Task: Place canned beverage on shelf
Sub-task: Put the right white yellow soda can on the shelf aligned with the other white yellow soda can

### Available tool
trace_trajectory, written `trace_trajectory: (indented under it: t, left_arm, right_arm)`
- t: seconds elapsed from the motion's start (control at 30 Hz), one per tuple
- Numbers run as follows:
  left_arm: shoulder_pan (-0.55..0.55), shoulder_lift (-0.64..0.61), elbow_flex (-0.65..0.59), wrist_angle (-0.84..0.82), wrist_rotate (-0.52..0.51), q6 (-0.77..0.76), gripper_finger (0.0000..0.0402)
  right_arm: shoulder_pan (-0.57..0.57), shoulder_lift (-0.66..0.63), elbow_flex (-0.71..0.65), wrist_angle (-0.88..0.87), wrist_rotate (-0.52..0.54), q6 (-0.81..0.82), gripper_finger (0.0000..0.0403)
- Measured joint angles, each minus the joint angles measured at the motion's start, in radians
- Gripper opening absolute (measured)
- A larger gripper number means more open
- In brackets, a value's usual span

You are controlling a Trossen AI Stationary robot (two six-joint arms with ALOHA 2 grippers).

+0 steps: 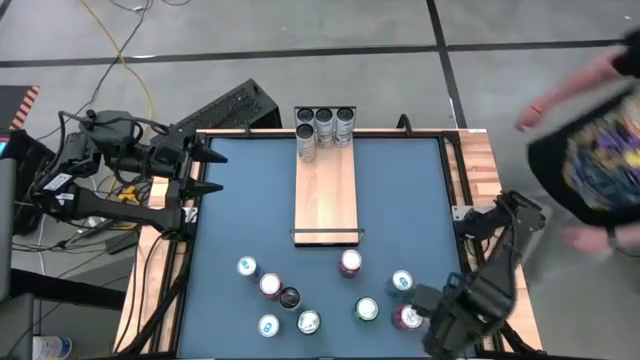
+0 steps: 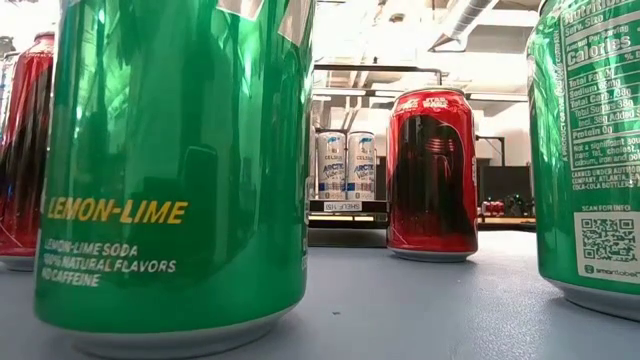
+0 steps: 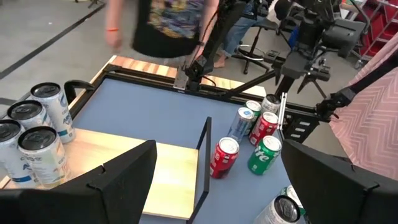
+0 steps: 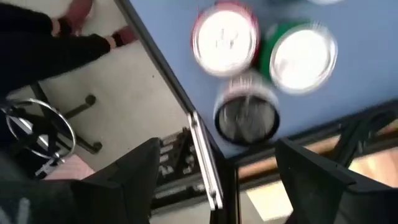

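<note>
Green lemon-lime can (image 2: pixel 175 170) stands nearest, a red can (image 2: pixel 432 175) behind. Right gripper (image 1: pixel 440 325) hangs open over cans at the blue worktop's (image 1: pixel 240 200) near-right corner. Left gripper (image 1: pixel 205 172) waits open at the left edge. Four cans (image 1: pixel 324 125) crowd the shelf's (image 1: pixel 325 190) far end; its near half lies bare.

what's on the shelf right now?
Four silver cans stand clustered at the far end of the shelf: three in a row, one in front on the left. The rest of the plank is bare wood. Labels on the back row are partly hidden.
</note>
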State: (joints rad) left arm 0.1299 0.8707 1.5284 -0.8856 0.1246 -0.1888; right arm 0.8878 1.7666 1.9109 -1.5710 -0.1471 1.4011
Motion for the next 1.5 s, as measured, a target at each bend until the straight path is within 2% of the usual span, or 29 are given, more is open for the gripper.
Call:
trace_trajectory:
  t: [0.3,0.5,0.67,0.8,1.0,1.5]
  left_arm:
    - [0.000,0.000,0.000,-0.003,0.000,0.001,0.0332]
    - [0.000,0.000,0.000,-0.006,0.000,-0.002,0.0332]
    - [0.000,0.000,0.000,-0.008,0.000,-0.004,0.0332]
    - [0.000,0.000,0.000,-0.021,0.000,0.001,0.0332]
    - [0.000,0.000,0.000,-0.024,0.000,0.004,0.0332]
    - [0.000,0.000,0.000,-0.024,-0.002,0.005,0.0332]
  right_arm:
    - [0.121,0.006,-0.004,0.003,0.108,0.074,0.0302]
    - [0.122,0.006,-0.005,0.001,0.159,0.094,0.0324]
    - [0.096,0.006,-0.053,0.004,0.141,0.048,0.0371]
    - [0.059,0.006,-0.089,0.000,0.071,0.012,0.0397]
    - [0.038,0.006,-0.118,0.003,0.075,-0.052,0.0389]
    - [0.052,0.005,-0.279,0.075,0.089,-0.034,0.0392]
